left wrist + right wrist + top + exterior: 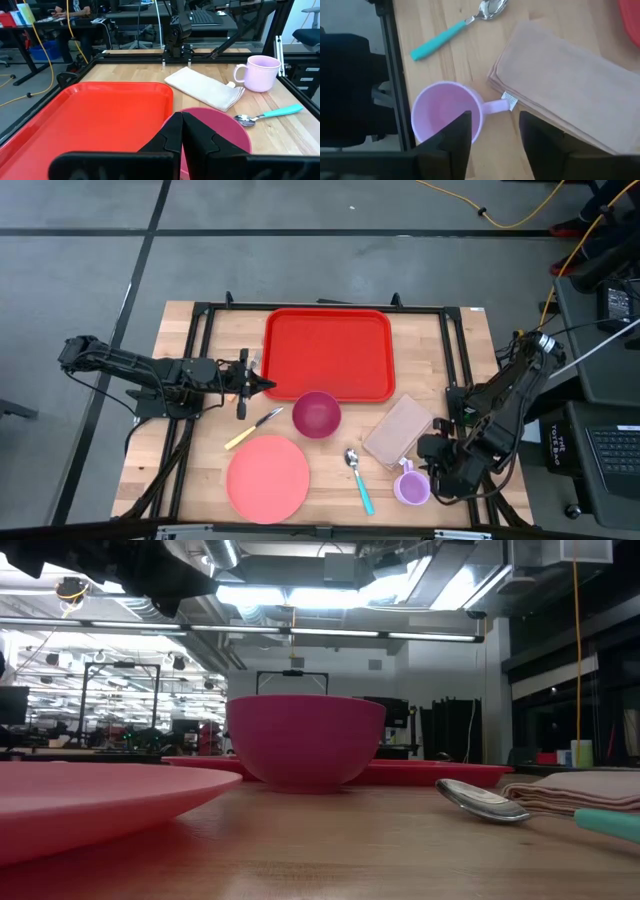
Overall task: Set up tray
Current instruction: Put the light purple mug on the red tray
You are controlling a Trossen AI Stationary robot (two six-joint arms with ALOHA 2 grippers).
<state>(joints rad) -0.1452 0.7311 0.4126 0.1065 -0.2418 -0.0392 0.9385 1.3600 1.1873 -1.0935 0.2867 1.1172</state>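
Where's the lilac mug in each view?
High: mug at lower right, beside the napkin.
Low: not in it.
Left wrist: mug at upper right, past the napkin.
Right wrist: mug at lower left, above the fingers.
Shared landmark: the napkin.

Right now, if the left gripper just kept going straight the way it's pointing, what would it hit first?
It's unclear whether it would hit the magenta bowl. The left gripper, fingers shut, points across the table with the bowl's rim well below its tips, beside the red tray. It might instead pass over the rim toward the folded napkin.
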